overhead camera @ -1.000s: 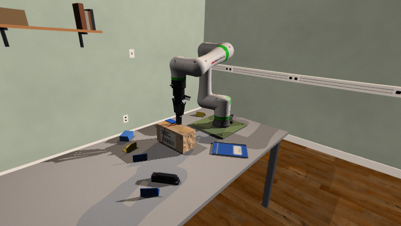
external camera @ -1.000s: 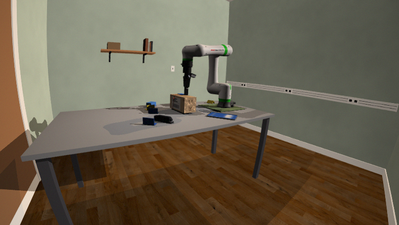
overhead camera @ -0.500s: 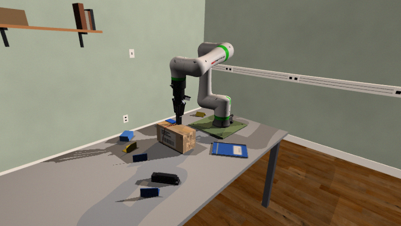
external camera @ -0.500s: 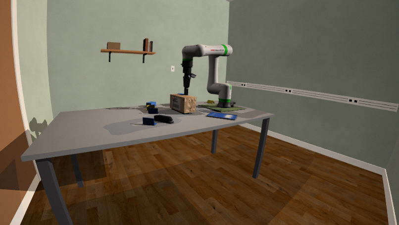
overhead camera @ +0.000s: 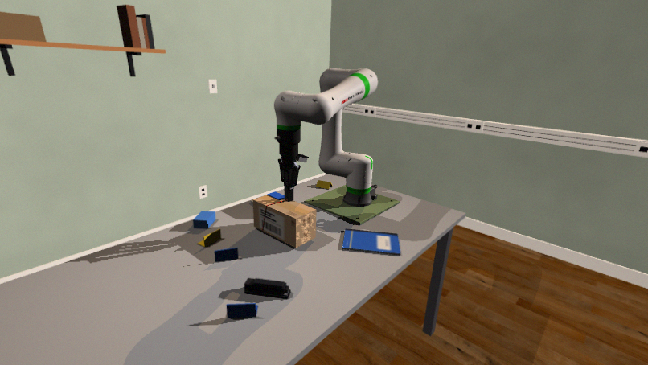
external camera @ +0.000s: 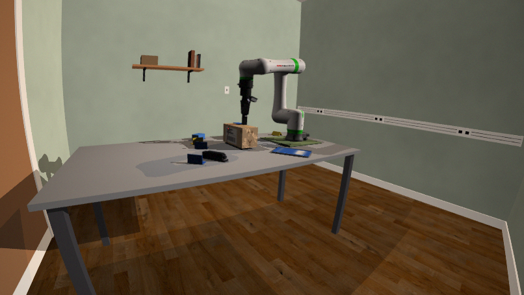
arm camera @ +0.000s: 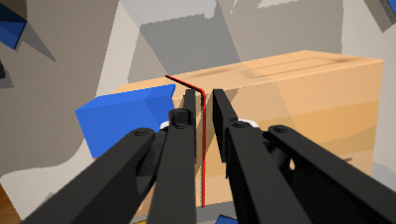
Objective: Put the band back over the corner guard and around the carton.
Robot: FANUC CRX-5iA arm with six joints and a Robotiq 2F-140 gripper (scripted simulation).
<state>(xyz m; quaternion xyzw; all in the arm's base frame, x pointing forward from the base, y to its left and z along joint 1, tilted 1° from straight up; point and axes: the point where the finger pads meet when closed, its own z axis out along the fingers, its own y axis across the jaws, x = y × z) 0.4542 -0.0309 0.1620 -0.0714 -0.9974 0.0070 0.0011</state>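
The brown carton [overhead camera: 305, 225] [external camera: 250, 136] [arm camera: 327, 99] stands on the table; I cannot tell if it is exactly level. The blue corner guard [overhead camera: 275, 195] [arm camera: 129, 111] sits over a long top edge near one end. The thin red band [arm camera: 203, 164] crosses the top, bends over that edge beside the guard's end and runs down the side; it does not lie over the guard there. My gripper [overhead camera: 289, 199] [external camera: 244, 123] [arm camera: 204, 104] points down at the carton top, open by a narrow gap, with the band running through it, not pinched. The band's underside is hidden.
A light blue block [overhead camera: 204, 218], a yellow angle piece [overhead camera: 211, 236], dark blue angle pieces [overhead camera: 226, 254] [overhead camera: 241, 310] and a black stapler-like object [overhead camera: 266, 288] lie on the table. A blue folder [overhead camera: 362, 241], another yellow piece [overhead camera: 324, 184] and the green base plate [overhead camera: 335, 208] are nearer the arm.
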